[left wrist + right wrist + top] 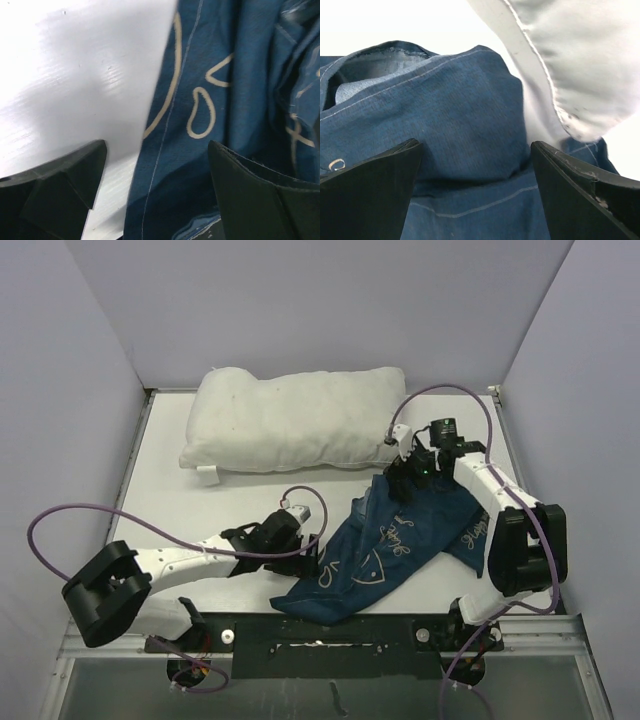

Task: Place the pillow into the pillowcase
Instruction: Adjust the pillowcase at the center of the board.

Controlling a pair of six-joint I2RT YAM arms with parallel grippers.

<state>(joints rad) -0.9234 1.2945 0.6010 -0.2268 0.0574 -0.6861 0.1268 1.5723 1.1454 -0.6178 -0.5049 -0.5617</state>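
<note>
Top external: pillow point(295, 420) outside pillowcase point(385, 540); just beside it

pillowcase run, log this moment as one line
pillow: on table, uncased | pillowcase: crumpled, near side | left gripper: open at its left edge | right gripper: open over its far fold

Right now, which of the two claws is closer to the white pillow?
The right gripper: it hangs over the far end of the pillowcase, beside the pillow. The left gripper sits at its near edge, well away.
</note>
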